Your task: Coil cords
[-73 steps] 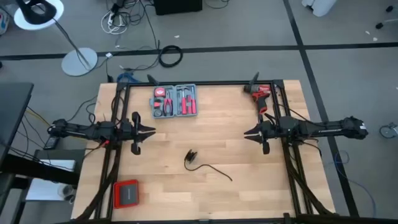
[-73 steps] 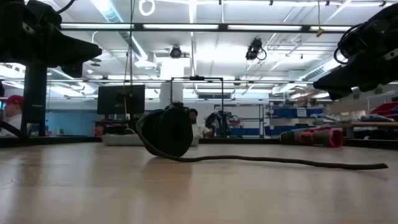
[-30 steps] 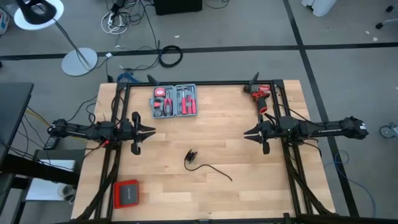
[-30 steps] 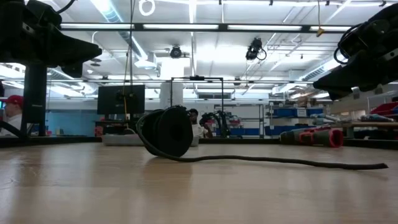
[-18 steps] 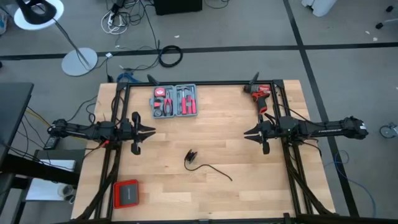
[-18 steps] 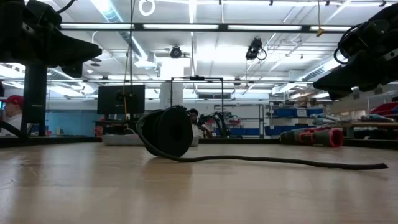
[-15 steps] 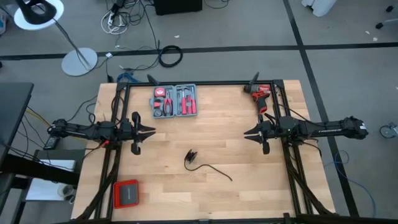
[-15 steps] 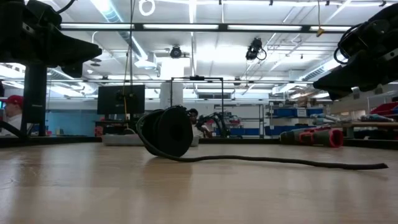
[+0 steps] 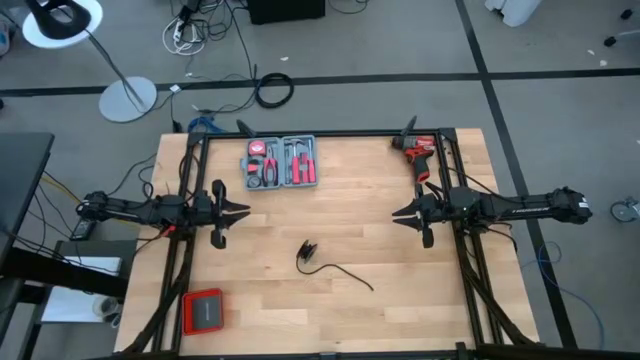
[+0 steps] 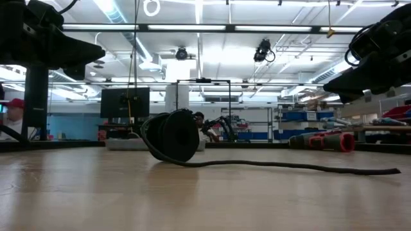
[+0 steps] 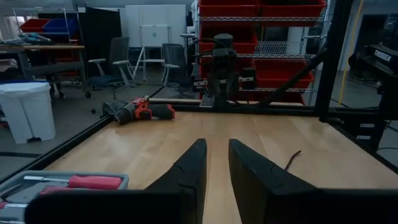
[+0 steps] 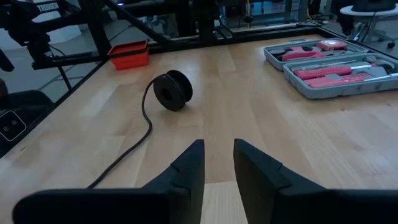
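Nothing has changed: the cord (image 9: 330, 264) lies uncoiled mid-bench (image 9: 380, 300), both pincers, left (image 9: 243, 211) and right (image 9: 398, 212), still hovering apart, slightly parted and empty; coiling not begun.

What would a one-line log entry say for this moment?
cable: uncoiled on table, untouched | left gripper: slightly open, empty, hovering | right gripper: slightly open, empty, hovering

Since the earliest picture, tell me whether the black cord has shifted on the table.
No. The cord lies in the same spot below the grey tool case, its spool and loose tail unchanged, and neither claw touches it.
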